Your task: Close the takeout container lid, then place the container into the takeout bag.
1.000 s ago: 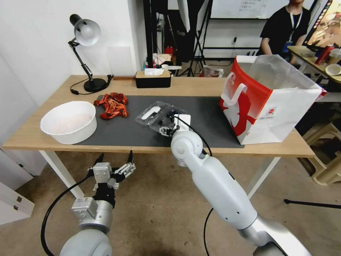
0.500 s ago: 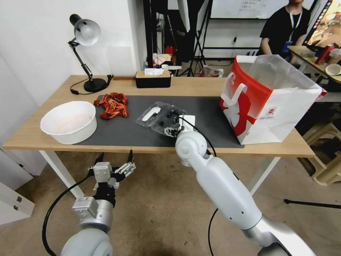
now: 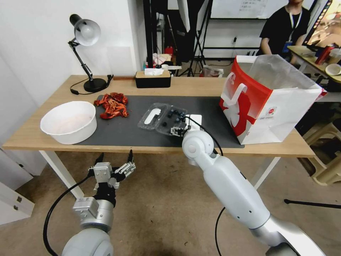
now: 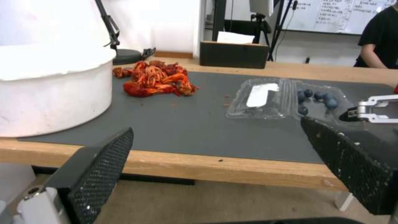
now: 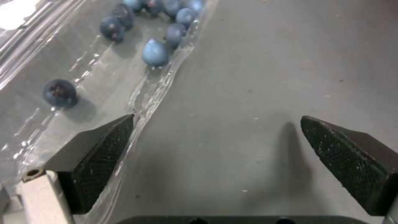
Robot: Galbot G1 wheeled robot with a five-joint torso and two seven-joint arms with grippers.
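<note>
Takeout container [image 3: 164, 118] was the thing to handle, and it lay opened flat on the dark mat [image 3: 135, 133] of the bench [image 3: 42, 133], its long axis running across the mat from left to right.

Nearest to the robot, the left end effector [image 3: 114, 160] hung below the front edge of the bench with its fingers apart and nothing between them, well apart from the container.

Farther, the right end effector [image 3: 176, 130] was low over the mat at the container's right end, so this arm was clearly the nearer one. In the right wrist view its two pads [image 5: 99, 155] stood wide apart and held nothing; one pad was over the clear rim, the other over bare mat. The berry half lay just ahead of it, and the lid [image 3: 152, 115], with its white oblong piece, lay beyond that half, on the far left side of the hinge.

Inside the container were a few dark blue berries [image 5: 154, 53], loose. The lid was not yet folded over.

Farthest, the takeout bag [image 3: 268, 103] stood upright at the right of the bench, its mouth open, with a clear liner inside.
</note>
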